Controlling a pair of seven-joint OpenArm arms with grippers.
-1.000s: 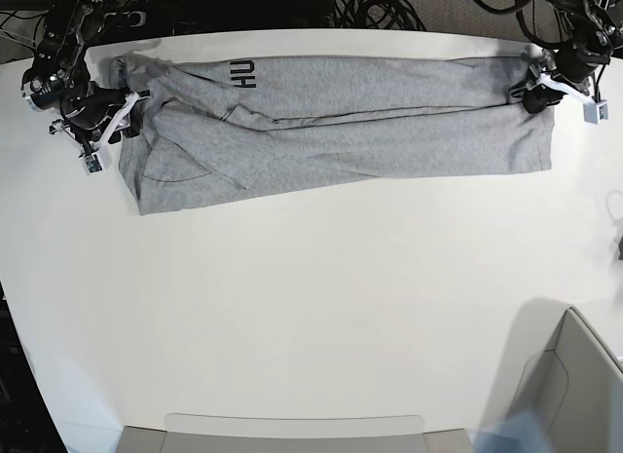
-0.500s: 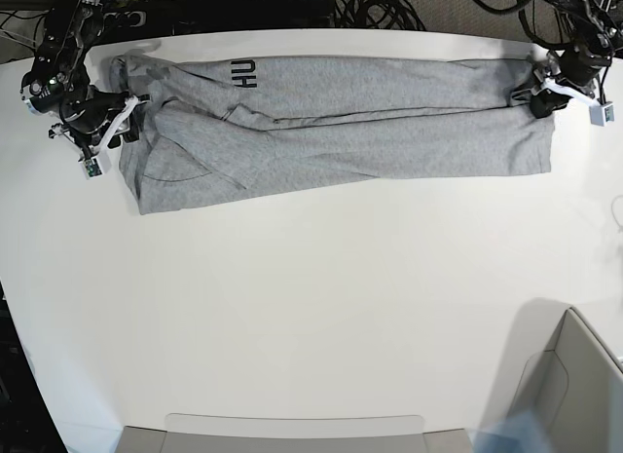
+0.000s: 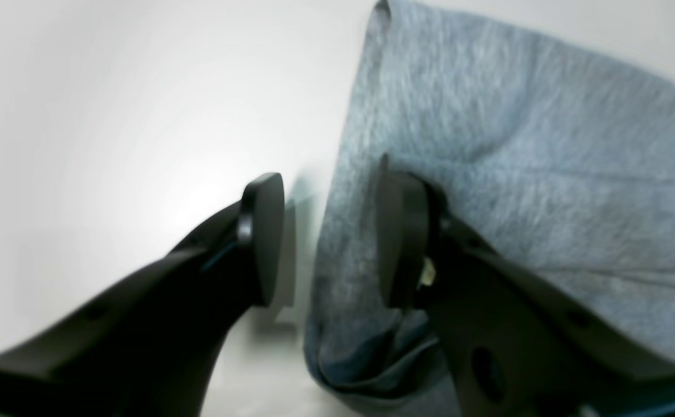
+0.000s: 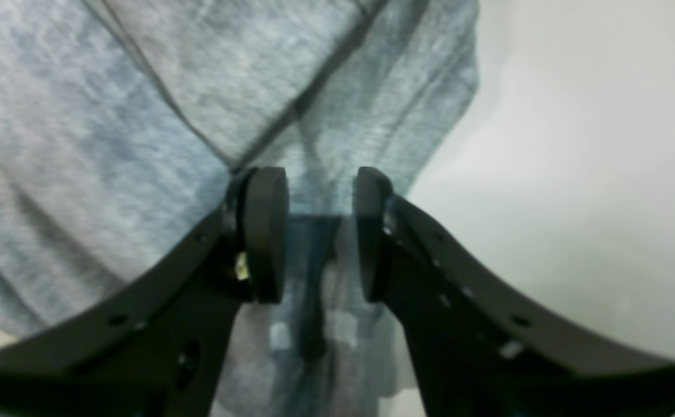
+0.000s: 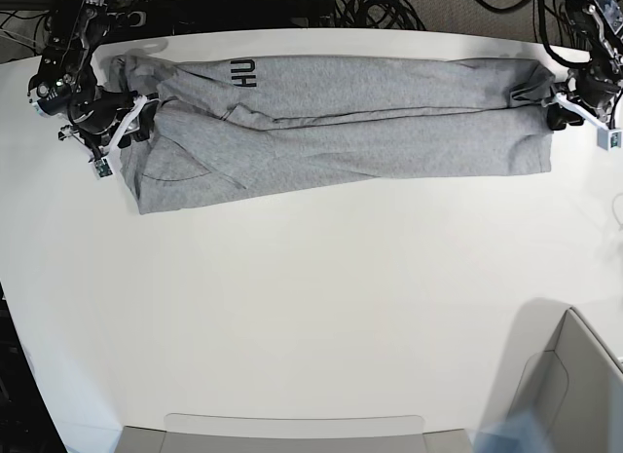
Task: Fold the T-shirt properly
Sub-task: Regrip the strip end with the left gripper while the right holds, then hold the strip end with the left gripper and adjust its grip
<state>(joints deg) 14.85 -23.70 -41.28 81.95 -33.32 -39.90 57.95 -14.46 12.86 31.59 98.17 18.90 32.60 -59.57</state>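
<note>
The table (image 5: 311, 307) is bearing the T-shirt (image 5: 331, 132), folded lengthwise along its far edge. Left gripper (image 3: 328, 237) and right gripper (image 4: 320, 231) are standing with jaws parted, empty, at opposite ends; crosswise folding likely follows, requiring fresh grips.

The white surface (image 5: 321, 297) lies bare across its middle and toward 6 o'clock, giving wide passage. The T-shirt (image 5: 341, 132) spans the 12 o'clock edge, cables (image 5: 375, 5) crowd behind it, and a grey box (image 5: 565, 395) blocks 5 o'clock.
</note>
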